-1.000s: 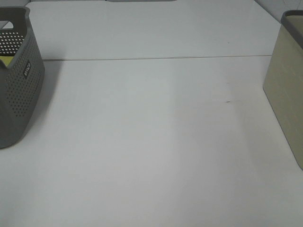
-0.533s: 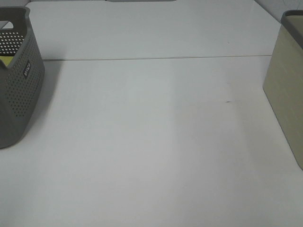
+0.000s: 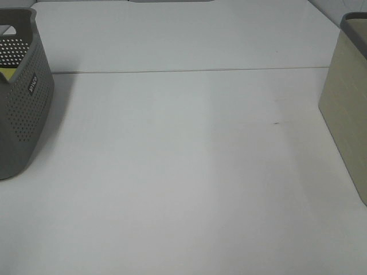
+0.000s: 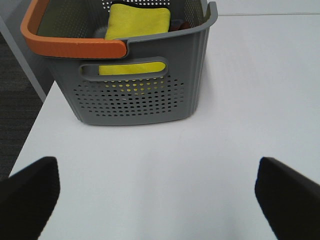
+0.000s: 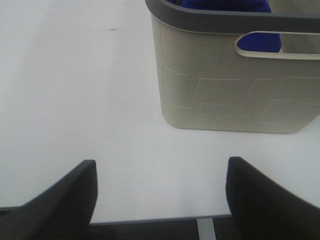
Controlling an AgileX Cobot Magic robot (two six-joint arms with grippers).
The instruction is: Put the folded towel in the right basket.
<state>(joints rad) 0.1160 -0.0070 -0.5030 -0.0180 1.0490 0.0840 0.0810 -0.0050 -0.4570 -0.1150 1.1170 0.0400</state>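
Note:
A folded yellow towel (image 4: 137, 20) lies inside the grey perforated basket (image 4: 145, 95) with an orange handle. This basket stands at the table's left edge (image 3: 26, 109), and a bit of yellow (image 3: 7, 73) shows in it. The beige right basket (image 5: 235, 90) with a dark rim stands at the right edge (image 3: 344, 109) and holds something blue (image 5: 225, 5). My left gripper (image 4: 157, 170) is open and empty, short of the grey basket. My right gripper (image 5: 161, 167) is open and empty, short of the beige basket. Neither gripper shows in the exterior high view.
The white table (image 3: 183, 172) stretches between the two baskets, with a seam (image 3: 183, 70) across its far part. In the left wrist view the table's edge (image 4: 37, 115) drops to a dark floor. In the right wrist view the table's edge (image 5: 150, 216) lies under the gripper.

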